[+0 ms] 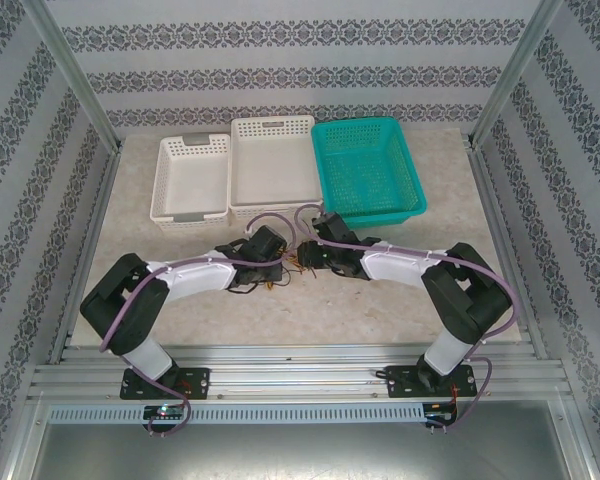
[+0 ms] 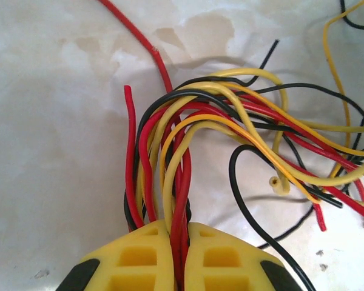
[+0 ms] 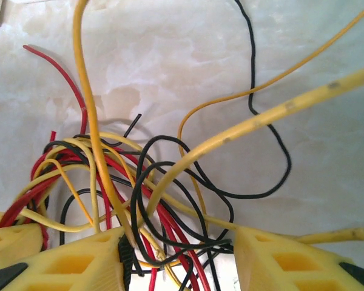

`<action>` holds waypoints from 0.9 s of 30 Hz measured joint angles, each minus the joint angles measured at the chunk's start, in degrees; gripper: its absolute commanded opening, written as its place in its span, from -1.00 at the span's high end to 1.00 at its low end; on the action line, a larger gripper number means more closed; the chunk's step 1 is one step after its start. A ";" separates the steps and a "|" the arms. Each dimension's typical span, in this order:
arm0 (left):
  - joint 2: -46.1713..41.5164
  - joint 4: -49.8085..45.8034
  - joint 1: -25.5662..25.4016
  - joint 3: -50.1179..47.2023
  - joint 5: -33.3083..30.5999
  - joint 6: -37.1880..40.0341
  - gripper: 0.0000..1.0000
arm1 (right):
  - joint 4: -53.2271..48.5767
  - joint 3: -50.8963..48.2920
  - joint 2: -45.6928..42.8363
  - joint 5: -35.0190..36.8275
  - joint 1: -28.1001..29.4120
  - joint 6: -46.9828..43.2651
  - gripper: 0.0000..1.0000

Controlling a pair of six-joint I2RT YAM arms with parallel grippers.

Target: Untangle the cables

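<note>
Cables [image 2: 188, 139] in red, yellow and black rose in a tight bundle from between the fingers of the left gripper [image 2: 181, 254], which were clamped shut on them. Beyond its fingertips the wires fanned sideways over the marble tabletop [image 2: 48, 151]. The right gripper [image 3: 179, 242] stood open, with loose black and yellow loops crossing the gap between its fingers.

Marbled table [image 1: 380, 310] with tangled cables [image 2: 230, 115], small white basket [image 1: 190, 178], larger white basket [image 1: 272, 165], teal basket [image 1: 368, 168].
</note>
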 measured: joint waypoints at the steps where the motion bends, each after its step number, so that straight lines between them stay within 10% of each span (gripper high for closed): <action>1: -0.76 0.02 0.00 -0.33 0.02 0.15 1.00 | 0.79 -0.76 0.04 -0.20 0.22 0.00 0.03; 27: -2.89 4.42 0.15 -2.78 12.87 1.22 1.00 | 7.56 -6.27 0.94 9.05 8.44 -6.80 0.05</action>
